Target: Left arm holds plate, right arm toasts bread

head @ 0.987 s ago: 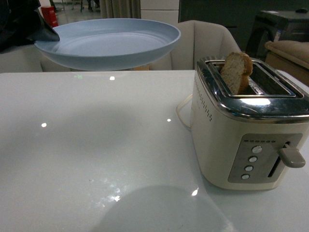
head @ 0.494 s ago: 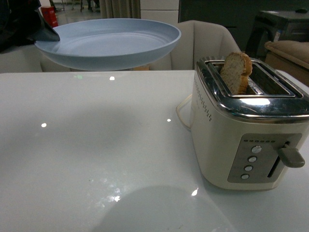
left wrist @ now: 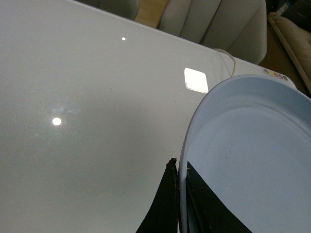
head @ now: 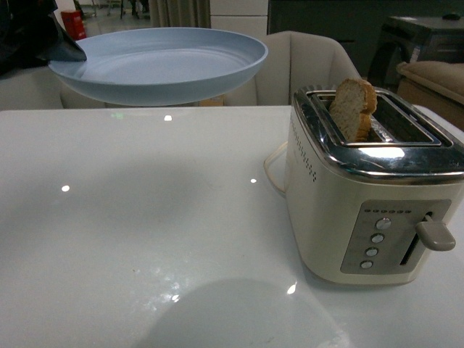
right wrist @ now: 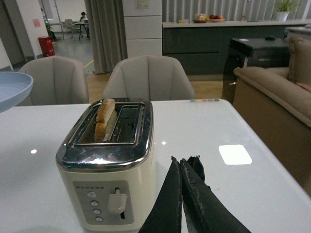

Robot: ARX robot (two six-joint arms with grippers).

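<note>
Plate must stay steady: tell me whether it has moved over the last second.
No: the plate has stayed still.

toaster panel (head: 395, 235), near middle of tabletop: row of tiny marks above 4 buttons (head: 377, 238), too small to read
cabinet notice (right wrist: 142, 4): blurred, unreadable
pink wall sheet (right wrist: 37, 22): unreadable
legible text: 0

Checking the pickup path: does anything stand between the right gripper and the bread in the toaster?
Nothing visible does. The bread sticks up out of the toaster's slot with its top bare. Only bare table shows between the toaster and the shut, empty right gripper.
</note>
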